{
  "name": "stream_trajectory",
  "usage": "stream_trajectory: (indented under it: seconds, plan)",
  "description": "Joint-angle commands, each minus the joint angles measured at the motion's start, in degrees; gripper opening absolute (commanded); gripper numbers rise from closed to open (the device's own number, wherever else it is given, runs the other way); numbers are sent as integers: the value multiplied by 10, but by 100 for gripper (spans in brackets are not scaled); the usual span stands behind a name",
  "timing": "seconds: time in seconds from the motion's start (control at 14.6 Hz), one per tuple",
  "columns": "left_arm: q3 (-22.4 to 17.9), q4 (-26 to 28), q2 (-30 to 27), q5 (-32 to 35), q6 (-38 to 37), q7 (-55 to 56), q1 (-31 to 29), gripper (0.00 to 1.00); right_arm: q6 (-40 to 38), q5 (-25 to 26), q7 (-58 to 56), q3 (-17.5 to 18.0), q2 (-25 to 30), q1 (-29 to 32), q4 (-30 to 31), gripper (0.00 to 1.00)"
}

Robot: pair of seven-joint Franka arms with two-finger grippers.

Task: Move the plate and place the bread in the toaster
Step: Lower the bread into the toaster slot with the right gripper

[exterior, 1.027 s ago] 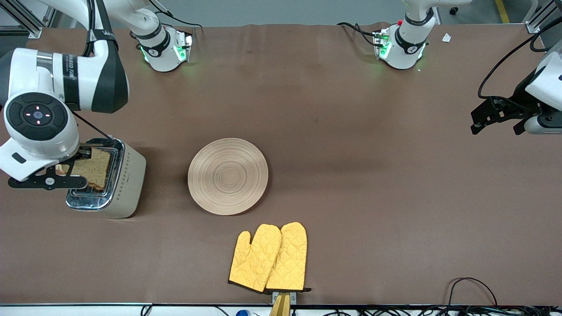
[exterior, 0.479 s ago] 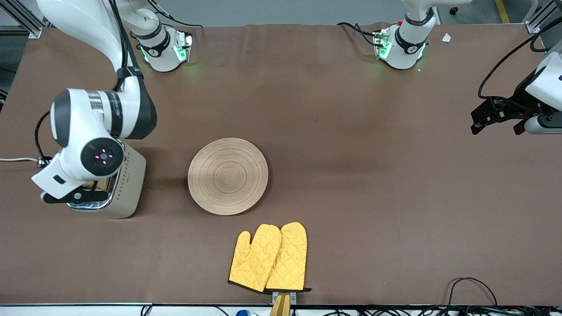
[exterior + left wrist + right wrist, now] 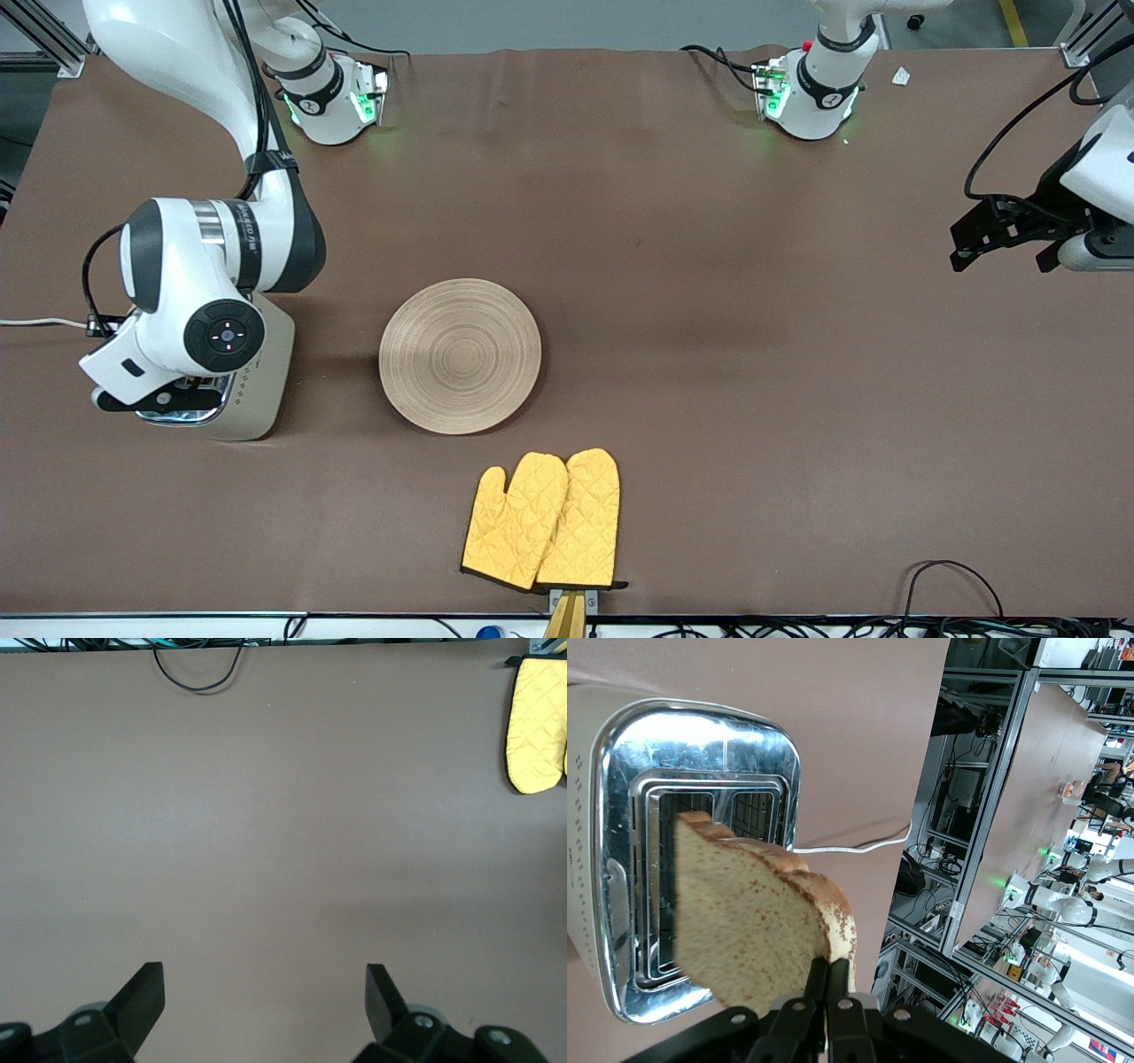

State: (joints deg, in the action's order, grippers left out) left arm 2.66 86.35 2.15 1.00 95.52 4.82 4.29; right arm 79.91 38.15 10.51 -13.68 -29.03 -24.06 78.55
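Hovering over the toaster (image 3: 691, 859), the right gripper (image 3: 830, 988) is clamped on the bread (image 3: 757, 926), held with its lower edge in a slot and not yet let go. Since a second ago the wrist has been lowered and turned a little over the toaster. The plate (image 3: 460, 355) sits bare beside it; the left gripper (image 3: 264, 997) waits, spread wide.
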Motion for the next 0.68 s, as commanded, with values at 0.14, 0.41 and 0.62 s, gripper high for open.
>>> stream_trajectory:
  seconds: [0.14, 0.41, 0.62]
  plan:
    - [1, 4, -4, 4, 2, 7, -1, 100, -8, 10, 9, 3, 2, 3, 5, 0]
    - [1, 3, -4, 4, 2, 8, -1, 100, -7, 8, 13, 3, 2, 6, 17, 0]
    - [1, 3, -4, 4, 2, 8, 1, 100, -5, 8, 14, 4, -4, 5, 16, 0]
